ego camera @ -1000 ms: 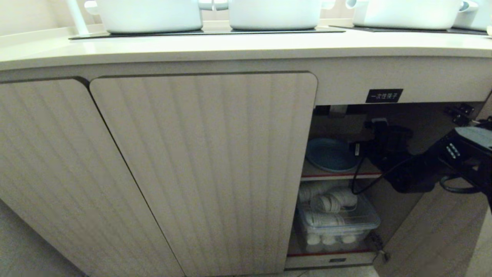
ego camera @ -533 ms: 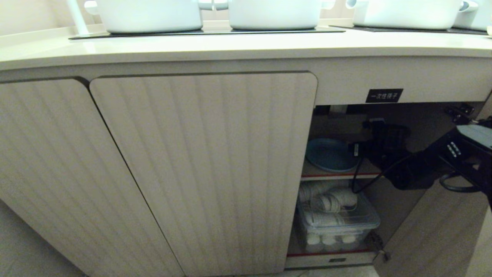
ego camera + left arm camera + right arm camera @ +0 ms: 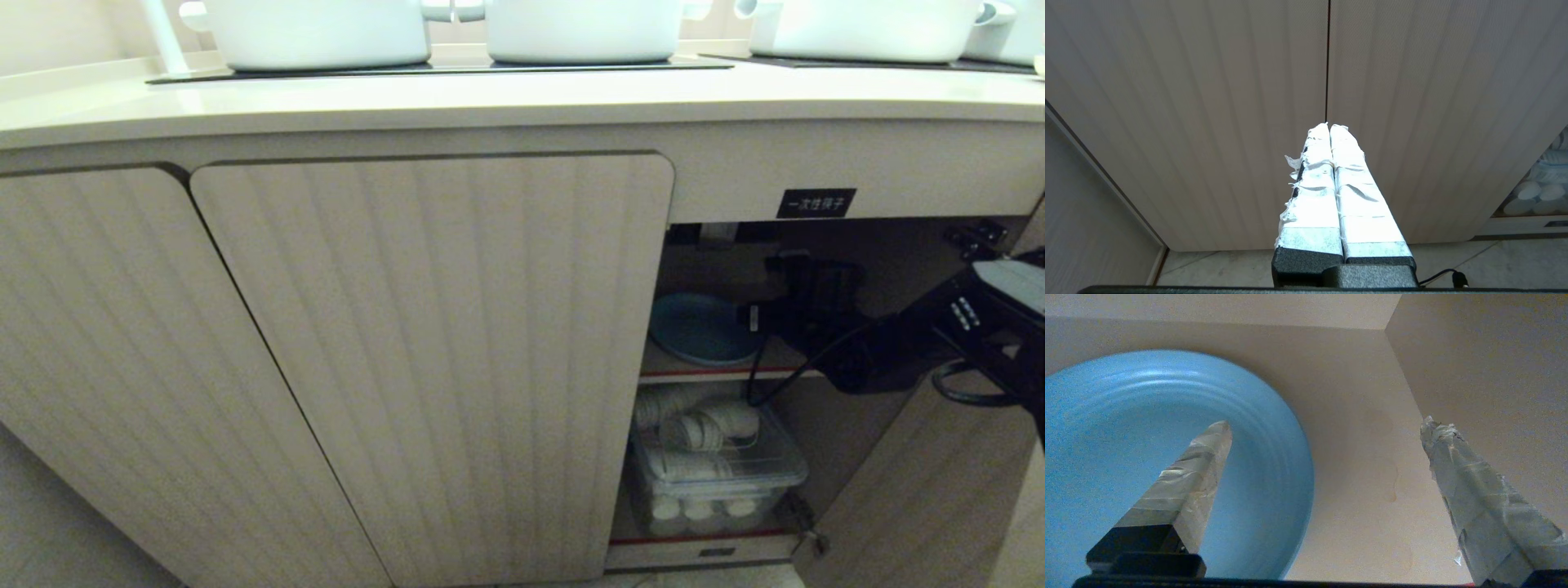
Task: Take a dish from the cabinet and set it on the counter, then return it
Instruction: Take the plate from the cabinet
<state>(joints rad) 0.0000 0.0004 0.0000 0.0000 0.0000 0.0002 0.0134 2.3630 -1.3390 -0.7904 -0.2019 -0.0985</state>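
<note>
The cabinet (image 3: 433, 367) stands under the bench (image 3: 490, 98), its right-hand compartment open. Inside, a shelf (image 3: 718, 374) with a red front edge divides the space into an upper and a lower part. On the upper shelf lies the plate (image 3: 698, 328), round, shallow and light blue, flat and alone, close to the left side of the opening. Nothing lies in it.

Below the shelf sits a clear plastic box (image 3: 714, 478) on the cabinet floor. It holds stacks of small white cups or lids, some lying on their sides on top, others standing in a row along the front wall; what exactly they are cannot be told.

The right tool (image 3: 1327, 428) is reached into the upper compartment, its two taped fingers (image 3: 1196, 473) wide apart. One finger hangs over the plate's inner surface and the other over bare shelf near the side wall; the plate's right rim lies between them. Whether either finger touches anything cannot be told.

The left tool (image 3: 1329, 126) hangs in front of the closed ribbed doors, its fingers pressed together on nothing.

On the bench, white pots (image 3: 318, 33) stand on a black cooktop (image 3: 441, 69). A small black label (image 3: 815, 202) sits above the open compartment.
</note>
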